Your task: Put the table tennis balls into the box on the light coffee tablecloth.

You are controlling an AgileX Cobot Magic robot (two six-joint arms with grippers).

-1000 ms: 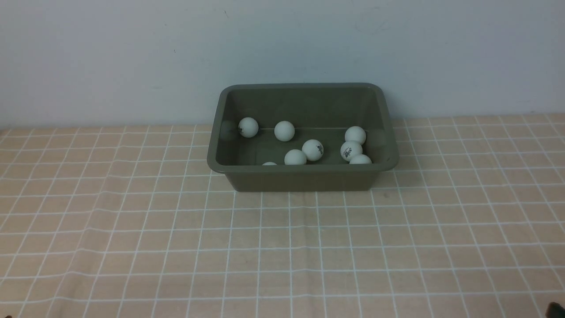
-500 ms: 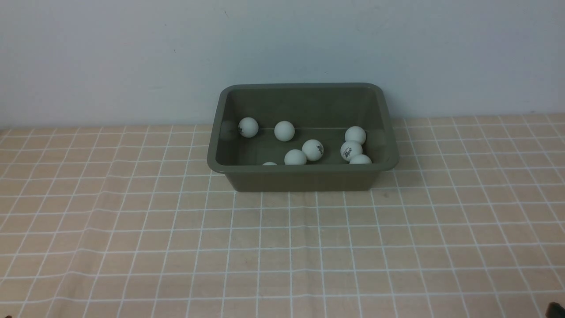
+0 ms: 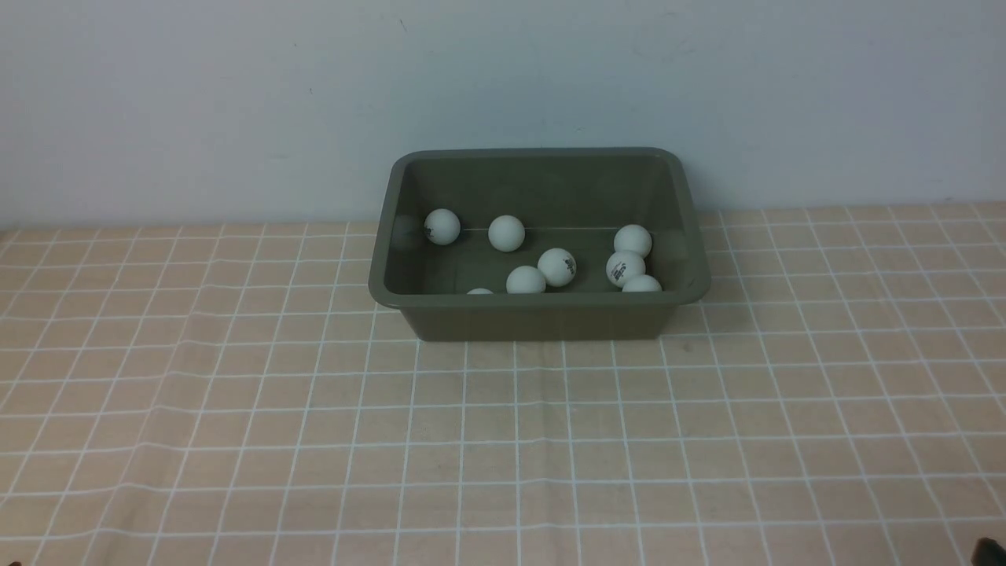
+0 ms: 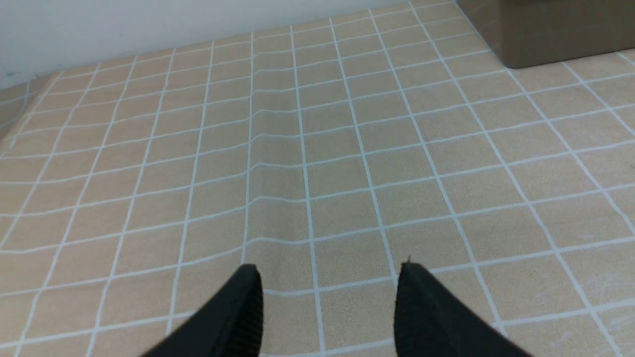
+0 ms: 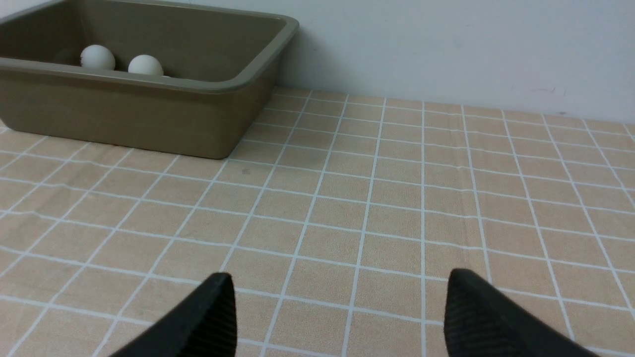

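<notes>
The olive-green box (image 3: 539, 317) stands on the light coffee tablecloth (image 3: 503, 440) near the back wall. Several white table tennis balls (image 3: 557, 266) lie inside it, some half hidden by its front wall. In the right wrist view the box (image 5: 124, 114) shows two balls (image 5: 97, 57) over its rim. My right gripper (image 5: 340, 273) is open over bare cloth, well short of the box, nothing between its fingers. My left gripper (image 4: 328, 267) is open more narrowly and empty, over bare cloth, with a corner of the box (image 4: 555, 34) far ahead.
A pale wall (image 3: 503, 94) rises right behind the box. The cloth has shallow creases (image 4: 250, 163) on the left side. A dark tip (image 3: 989, 553) peeks in at the front view's lower right corner.
</notes>
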